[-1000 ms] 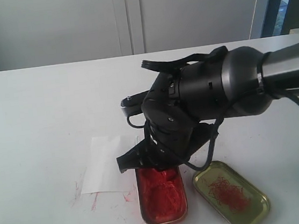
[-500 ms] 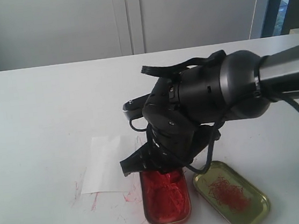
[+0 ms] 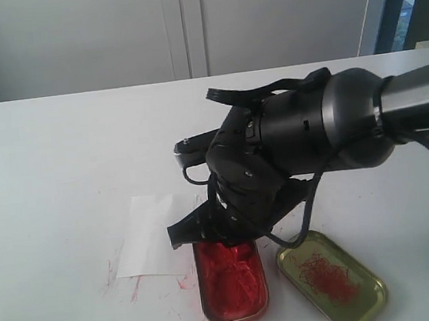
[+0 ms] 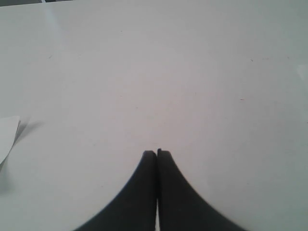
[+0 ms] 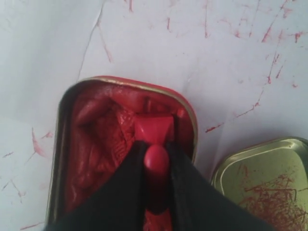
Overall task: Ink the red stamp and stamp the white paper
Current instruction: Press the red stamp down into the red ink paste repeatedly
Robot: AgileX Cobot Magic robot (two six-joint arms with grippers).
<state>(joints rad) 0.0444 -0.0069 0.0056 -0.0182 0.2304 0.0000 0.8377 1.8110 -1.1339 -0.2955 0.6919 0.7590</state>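
In the right wrist view my right gripper [image 5: 155, 147] is shut on the knob of the red stamp [image 5: 155, 130], whose blocky base is down in the red paste of the open ink tin [image 5: 96, 139]. From the exterior view the gripper [image 3: 215, 234] hangs over the far end of that tin [image 3: 232, 282] and hides the stamp. The white paper [image 3: 155, 237] lies flat just left of the tin, partly behind the gripper. My left gripper [image 4: 157, 153] is shut with nothing in it, over bare table; a white paper corner [image 4: 7, 137] shows at that view's edge.
A gold tin lid [image 3: 333, 279] smeared with red lies right of the ink tin, also in the right wrist view [image 5: 264, 183]. Red ink streaks [image 3: 128, 283] mark the white table around the paper and tin. A white wall stands behind the table.
The right gripper and the ink tin shifted slightly right half a second ago and are back left now, the stamp still held in the paste.
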